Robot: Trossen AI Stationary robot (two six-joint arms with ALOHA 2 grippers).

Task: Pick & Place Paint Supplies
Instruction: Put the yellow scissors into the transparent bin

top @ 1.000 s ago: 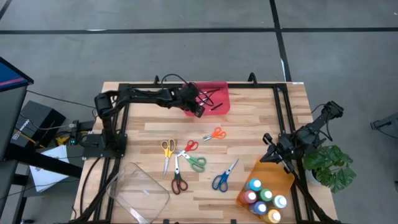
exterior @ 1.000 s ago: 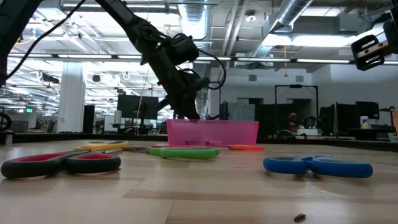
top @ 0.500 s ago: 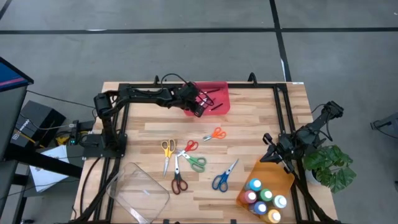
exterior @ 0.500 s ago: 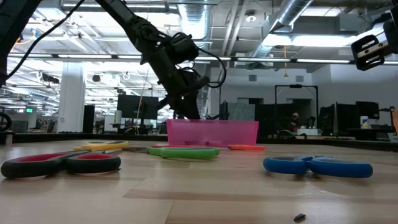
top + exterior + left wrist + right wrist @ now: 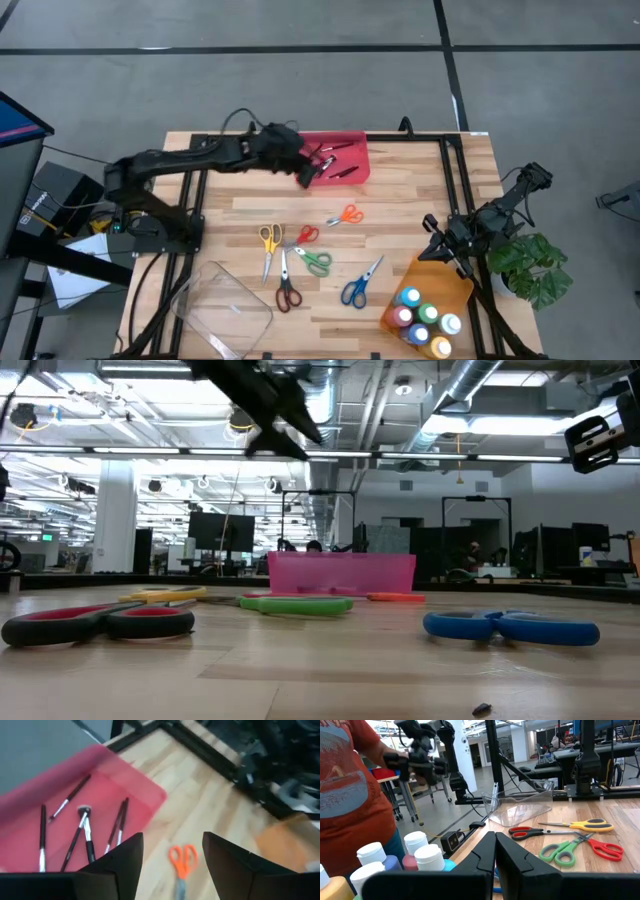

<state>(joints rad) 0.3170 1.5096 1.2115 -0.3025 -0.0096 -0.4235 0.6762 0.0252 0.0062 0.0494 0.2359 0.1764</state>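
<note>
My left gripper (image 5: pixel 305 172) hangs open and empty above the left end of the pink tray (image 5: pixel 352 175). Several thin brushes (image 5: pixel 85 832) lie flat on the tray's floor. In the low view the gripper (image 5: pixel 290 410) is high above the tray (image 5: pixel 342 574). Several scissors lie flat on the table: orange (image 5: pixel 346 215), yellow (image 5: pixel 270 243), small red (image 5: pixel 303 236), green (image 5: pixel 316 262), red-and-black (image 5: pixel 286 287), blue (image 5: pixel 360 283). Paint bottles (image 5: pixel 425 318) stand in the orange tray (image 5: pixel 428 275). My right gripper (image 5: pixel 440 250) waits shut beside that tray.
A clear plastic tray (image 5: pixel 225 305) sits at the near left corner. Black frame rails (image 5: pixel 455 180) run along the table's sides. A plant (image 5: pixel 535 265) stands off the right edge. A person in a red shirt (image 5: pixel 350 795) shows beyond the table in the right wrist view.
My left gripper has opened and risen from inside the pink tray to well above it, drawing a little toward the table's left, and its arm has swung outward. The brushes stay lying in the tray.
</note>
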